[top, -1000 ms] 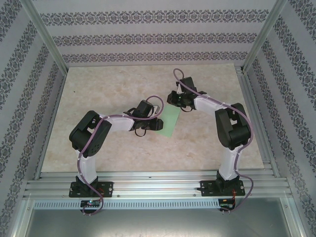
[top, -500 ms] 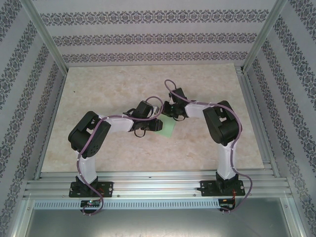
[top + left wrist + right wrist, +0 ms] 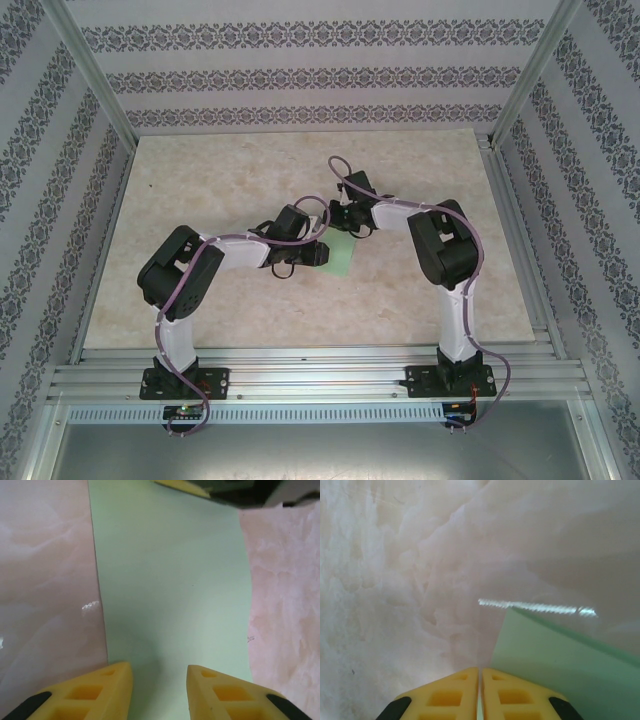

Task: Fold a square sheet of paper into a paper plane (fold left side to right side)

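Marble tabletop is bearing paper, probably limp and crease-prone; right gripper is pinching its edge, left gripper is standing open above it.

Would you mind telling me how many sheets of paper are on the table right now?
1. The sheet of paper lies on the table, under the open left gripper, one edge pinched in the right gripper. Another could be hidden beneath the arms.
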